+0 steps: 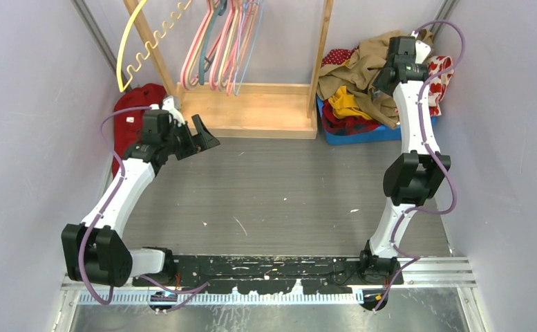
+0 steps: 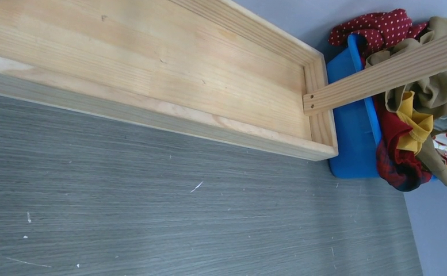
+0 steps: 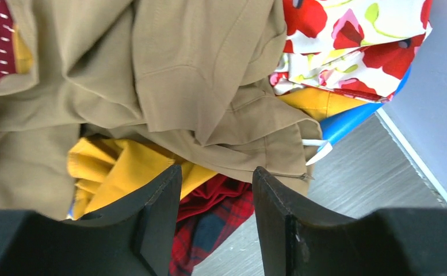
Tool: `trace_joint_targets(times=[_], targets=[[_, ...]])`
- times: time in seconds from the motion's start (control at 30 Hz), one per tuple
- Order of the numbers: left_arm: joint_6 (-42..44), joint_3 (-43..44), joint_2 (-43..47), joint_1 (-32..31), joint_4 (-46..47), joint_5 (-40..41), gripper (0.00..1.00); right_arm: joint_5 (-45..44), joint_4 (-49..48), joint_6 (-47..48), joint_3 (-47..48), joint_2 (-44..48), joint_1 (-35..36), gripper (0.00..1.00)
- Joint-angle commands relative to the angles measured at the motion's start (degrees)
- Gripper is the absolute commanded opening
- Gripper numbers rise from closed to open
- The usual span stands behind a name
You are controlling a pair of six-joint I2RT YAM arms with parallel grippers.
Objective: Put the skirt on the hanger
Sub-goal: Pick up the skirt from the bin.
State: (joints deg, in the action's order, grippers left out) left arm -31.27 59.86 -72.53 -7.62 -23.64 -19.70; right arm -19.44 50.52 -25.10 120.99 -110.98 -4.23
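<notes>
Right gripper (image 3: 217,178), half open and empty, hangs over the tan skirt (image 3: 198,75) just ahead of its fingertips, and it should pinch only the waistband fold, not the yellow cloth (image 3: 117,167) beside them, while the left gripper (image 1: 198,142) gapes empty.

Wooden rack base (image 1: 251,114): shallow pale pine tray with two slanted uprights, at the far edge of the grey table (image 1: 272,200).

Just beside the base's right end: blue bin (image 2: 353,138), heaped with cloth. In the heap are a red polka-dot piece (image 2: 382,26), a mustard-yellow piece (image 3: 111,167), a red-and-navy plaid piece (image 3: 209,227) and a white floral print (image 3: 359,40).

Left of the base: red cloth (image 1: 130,114), bunched at the wall.

Above the base's left upright: yellow wavy-barred hanger (image 1: 124,55), hanging.
</notes>
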Motion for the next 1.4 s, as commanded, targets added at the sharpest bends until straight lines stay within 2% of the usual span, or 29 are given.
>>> trace_joint_targets(times=[0.0,0.27,0.4,0.47,0.77,1.07,1.37], targets=[[0.4,1.4,-1.7,-0.6,1.9,-1.8,0.88,-4.2,0.1,3.5,1.6,-0.7,0.4,0.54],[0.0,1.6,-2.6,-0.8,3.0,-2.1,0.88,-5.5,-2.5,4.1,1.1,-4.2,0.5,0.54],[-0.1,1.8,-2.1,-1.1,3.1,-2.1,0.88,-5.5,-2.6,4.1,2.0,-6.6,0.4,0.5],[-0.1,1.9,-1.9,-1.2,2.9,-1.9,0.85,-5.7,-2.5,4.2,2.2,-7.3,0.4,0.47],[-0.4,0.7,-0.7,-1.3,2.5,-2.1,0.84,-6.7,-3.5,5.6,-0.3,-2.4,1.2,0.02],[-0.9,0.5,5.9,-1.3,-0.1,-2.6,0.83,-6.2,-4.0,8.8,-2.1,12.3,4.9,0.01],[-1.7,0.7,12.2,-1.9,-4.4,-3.5,0.83,-3.3,-4.7,10.2,-7.1,31.2,12.4,0.01]])
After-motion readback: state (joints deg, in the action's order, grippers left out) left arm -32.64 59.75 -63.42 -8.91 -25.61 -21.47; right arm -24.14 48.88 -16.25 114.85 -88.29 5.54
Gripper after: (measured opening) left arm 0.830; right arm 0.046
